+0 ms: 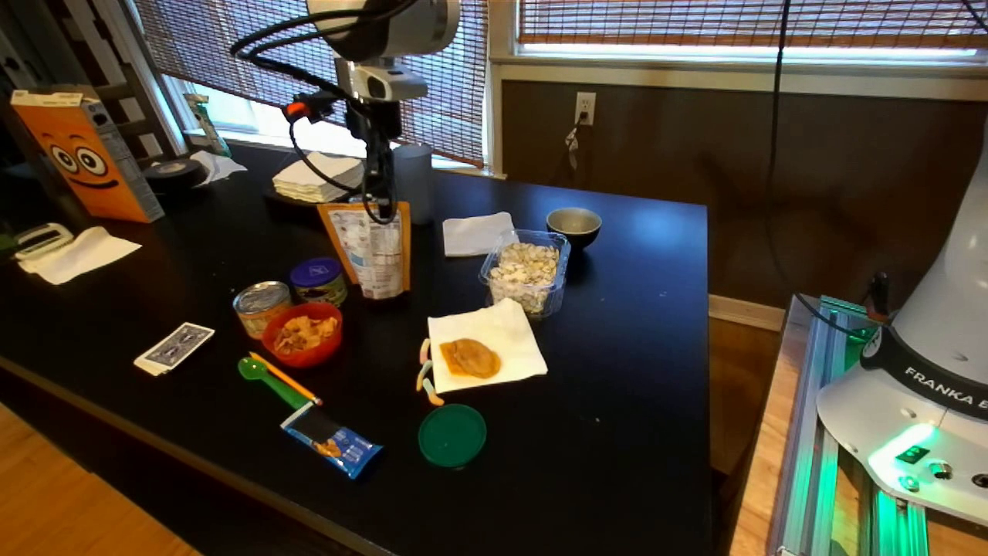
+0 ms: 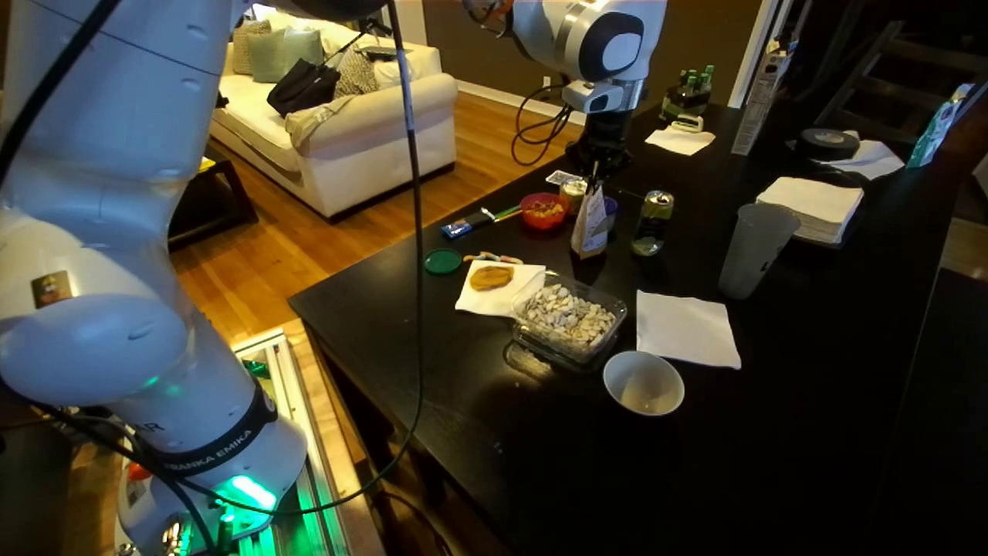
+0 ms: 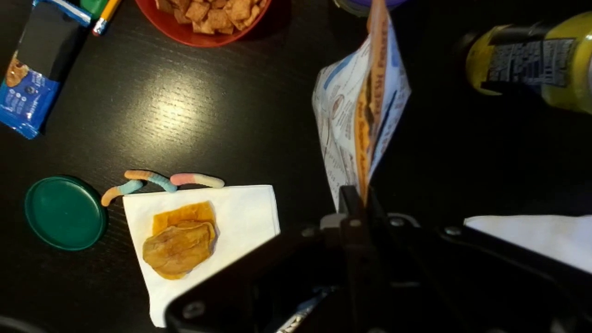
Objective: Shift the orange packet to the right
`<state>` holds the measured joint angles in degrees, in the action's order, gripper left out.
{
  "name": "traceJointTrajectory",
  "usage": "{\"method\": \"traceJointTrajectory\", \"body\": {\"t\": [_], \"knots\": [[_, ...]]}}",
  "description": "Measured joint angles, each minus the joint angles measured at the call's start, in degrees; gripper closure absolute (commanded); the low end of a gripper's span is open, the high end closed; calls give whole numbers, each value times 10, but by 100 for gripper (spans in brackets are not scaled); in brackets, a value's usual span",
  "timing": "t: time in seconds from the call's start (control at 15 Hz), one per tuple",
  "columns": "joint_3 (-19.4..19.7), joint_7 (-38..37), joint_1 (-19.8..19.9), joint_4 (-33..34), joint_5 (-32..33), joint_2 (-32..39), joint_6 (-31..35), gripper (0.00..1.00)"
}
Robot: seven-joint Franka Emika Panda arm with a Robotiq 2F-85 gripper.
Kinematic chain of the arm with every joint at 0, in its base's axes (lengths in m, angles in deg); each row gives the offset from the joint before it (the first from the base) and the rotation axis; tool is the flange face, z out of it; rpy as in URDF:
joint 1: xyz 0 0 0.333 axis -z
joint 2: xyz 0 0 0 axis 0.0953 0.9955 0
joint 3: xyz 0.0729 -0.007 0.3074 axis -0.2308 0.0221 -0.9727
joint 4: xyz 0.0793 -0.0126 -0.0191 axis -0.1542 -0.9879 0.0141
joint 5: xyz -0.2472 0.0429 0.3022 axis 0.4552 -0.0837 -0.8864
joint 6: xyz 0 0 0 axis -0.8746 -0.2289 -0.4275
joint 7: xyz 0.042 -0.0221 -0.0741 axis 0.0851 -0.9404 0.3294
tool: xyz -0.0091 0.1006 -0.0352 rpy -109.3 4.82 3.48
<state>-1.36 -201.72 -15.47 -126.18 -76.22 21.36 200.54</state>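
The orange packet (image 1: 373, 255) is upright, with an orange edge and pale blue-white printed panels. It also shows in an exterior view (image 2: 590, 225) and edge-on in the wrist view (image 3: 340, 115). My gripper (image 1: 381, 210) is above it with the fingers pointing down. In the wrist view the gripper (image 3: 360, 199) is shut on the packet's top edge, one finger on each side. The gripper also shows in an exterior view (image 2: 594, 171). The packet's base is at or just above the table; I cannot tell if it touches.
Close to the packet are a red bowl of snacks (image 1: 302, 333), a purple-lidded tin (image 1: 319, 281) and a can (image 2: 653, 222). A clear tub of pale pieces (image 1: 528, 272), a napkin with dried fruit (image 1: 517, 347), a small bowl (image 2: 644, 383) and a tall cup (image 2: 758, 249) stand around.
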Motion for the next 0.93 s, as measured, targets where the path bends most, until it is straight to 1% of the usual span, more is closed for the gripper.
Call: {"method": "traceJointTrajectory", "body": {"t": [0.13, 0.47, 0.53, 0.6, 0.67, 0.73, 0.8, 0.87, 0.93], "knots": [[0, -25, -2, 4, 0, 7, 4, 99], [8, -115, -8, 30, 1, 27, 18, 99], [9, -123, -8, 35, 1, 31, 21, 99], [29, -118, -20, 41, -15, 36, 22, 99], [64, -113, -41, 46, -39, 42, 23, 99], [73, -120, -46, 53, -40, 48, 25, 99], [87, -118, -55, 60, -56, 54, 26, 99], [121, -113, -78, 67, -83, 62, 27, 99], [127, -123, -84, 76, -81, 69, 31, 99]]}}
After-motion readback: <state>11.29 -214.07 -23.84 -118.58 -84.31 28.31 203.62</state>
